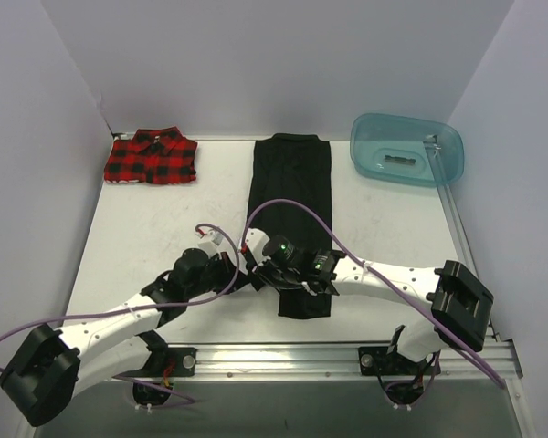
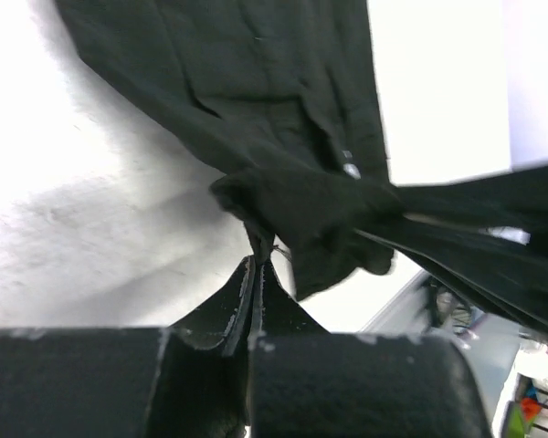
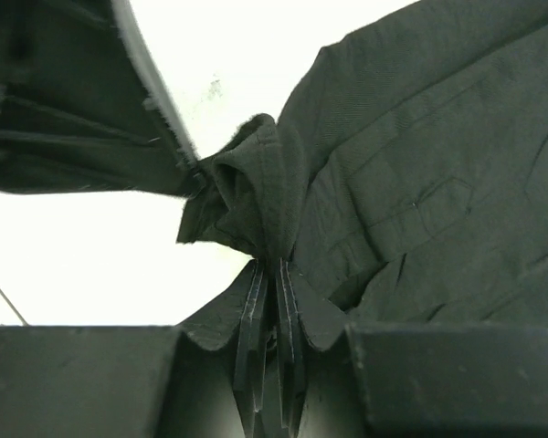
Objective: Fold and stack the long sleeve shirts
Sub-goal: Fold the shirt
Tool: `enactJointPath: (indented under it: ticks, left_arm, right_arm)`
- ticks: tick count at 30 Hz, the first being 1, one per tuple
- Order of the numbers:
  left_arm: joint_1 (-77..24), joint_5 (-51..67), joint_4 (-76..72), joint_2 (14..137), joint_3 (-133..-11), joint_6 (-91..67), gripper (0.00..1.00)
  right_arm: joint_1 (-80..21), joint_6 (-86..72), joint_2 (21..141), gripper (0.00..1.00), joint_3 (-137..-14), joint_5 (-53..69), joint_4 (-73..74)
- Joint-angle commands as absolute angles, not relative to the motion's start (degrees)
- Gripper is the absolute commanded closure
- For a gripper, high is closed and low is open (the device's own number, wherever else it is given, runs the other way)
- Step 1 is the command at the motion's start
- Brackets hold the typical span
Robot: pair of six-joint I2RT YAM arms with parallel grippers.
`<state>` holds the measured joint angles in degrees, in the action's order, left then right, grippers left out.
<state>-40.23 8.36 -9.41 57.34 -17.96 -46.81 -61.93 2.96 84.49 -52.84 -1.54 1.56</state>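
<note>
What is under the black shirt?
White table borders the black shirt; beneath the cloth cannot be seen. The left gripper and right gripper grip its left edge near the near end.

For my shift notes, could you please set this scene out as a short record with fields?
Black shirt: lying lengthwise down the middle of the table
Left hand: shut on the black shirt's left edge, near the near end
Right hand: shut on that same edge
Plaid shirt: folded, far left corner
Tub: far right corner, apart from both shirts

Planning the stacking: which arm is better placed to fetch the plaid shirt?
Left, likely: the plaid shirt lies far left, on the left arm side; the right arm would cross the black shirt.
</note>
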Motion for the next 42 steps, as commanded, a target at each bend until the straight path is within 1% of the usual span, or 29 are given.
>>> enactJointPath:
  ticks: [1,8,10,12,16,20,21,24,25,26,27,28,29,30,33,34,35,36,38,41,42]
  left_arm:
    - [-41.31,8.35,-7.04,53.27,-16.96,-48.95,1.0]
    - [-44.55,9.05,-6.5,53.96,-16.26,-49.57,1.0]
    - [-47.7,8.53,-6.5,54.84,-17.05,-49.75,1.0]
    - [-50.17,6.95,-6.5,55.28,-17.58,-49.75,1.0]
    - [-56.4,3.78,-6.85,54.76,-18.46,-48.69,1.0]
    - [-60.1,2.73,-10.19,54.49,-17.67,-48.34,1.0]
    - [-60.73,2.38,-10.37,54.32,-17.49,-48.51,1.0]
    - [-62.4,1.06,-10.37,51.17,-16.26,-49.3,1.0]
    - [-62.84,0.45,-9.41,49.67,-15.91,-49.57,1.0]
    - [-63.1,-1.13,-8.53,47.92,-15.39,-49.83,1.0]
    - [-63.19,-1.93,-7.22,44.33,-14.6,-50.79,0.98]
    - [-63.19,-2.89,-4.86,42.56,-14.24,-51.24,0.89]
    - [-63.28,-3.25,-3.62,40.62,-13.37,-52.2,0.86]
    - [-63.28,-3.6,-2.21,37.04,-13.1,-52.73,0.82]
    - [-63.28,-5.62,5.6,30.18,-13.18,-55.19,0.64]
    - [-63.19,-7.1,9.89,28.75,-13.62,-55.8,0.59]
    - [-63.19,-7.55,11.5,27.44,-13.97,-56.07,0.49]
    - [-63.19,-7.91,12.91,25.33,-14.24,-56.25,0.43]
    - [-63.11,-9.75,16.95,23.91,-15.46,-57.21,0.37]
    - [-62.93,-14.4,22.14,23.82,-18.19,-60.1,0.37]
    - [-62.76,-15.46,22.84,25.04,-18.89,-60.2,0.4]
  right_arm:
    - [-61.79,2.64,83.76,0.9,-54.49,-4.3,2.46]
    - [-61.79,1.76,84.29,0.9,-55.28,-6.49,2.81]
    - [-61.79,1.58,84.37,0.86,-55.89,-6.59,2.9]
    - [-61.87,1.76,84.29,0.83,-56.42,-4.66,2.9]
    - [-63.01,2.02,84.02,0.83,-57.04,-1.76,3.51]
    - [-64.33,1.85,84.29,0.82,-57.31,-0.53,5.36]
    - [-64.6,1.76,84.29,0.82,-57.04,1.56,5.62]
    - [-65.04,0.79,83.85,0.75,-56.08,3.51,6.5]
    - [-65.13,0.44,83.5,0.71,-55.73,5.08,7.11]
    - [-65.39,0.18,83.15,0.63,-55.46,5.71,7.47]
    - [-65.56,0.0,82.8,0.61,-55.2,6.32,7.82]
    - [-65.83,0.0,81.92,0.58,-55.02,7.37,8.52]
    - [-66.0,-0.09,81.39,0.54,-55.02,7.38,9.05]
    - [-66.09,-1.57,80.17,0.52,-54.58,6.95,9.57]
    - [-65.66,-3.25,76.05,0.48,-53.27,3.88,10.19]
    - [-65.13,-3.77,74.98,0.47,-52.48,3.35,10.54]
    - [-64.26,-4.39,73.84,0.45,-52.12,3.34,10.89]
    - [-63.9,-4.66,71.74,0.44,-51.86,3.51,11.33]
    - [-63.2,-5.27,69.79,0.44,-50.45,3.34,11.69]
    - [-61.7,-7.81,68.12,0.44,-48.44,0.98,11.69]
    - [-60.66,-9.65,68.38,0.45,-47.99,-1.73,11.69]
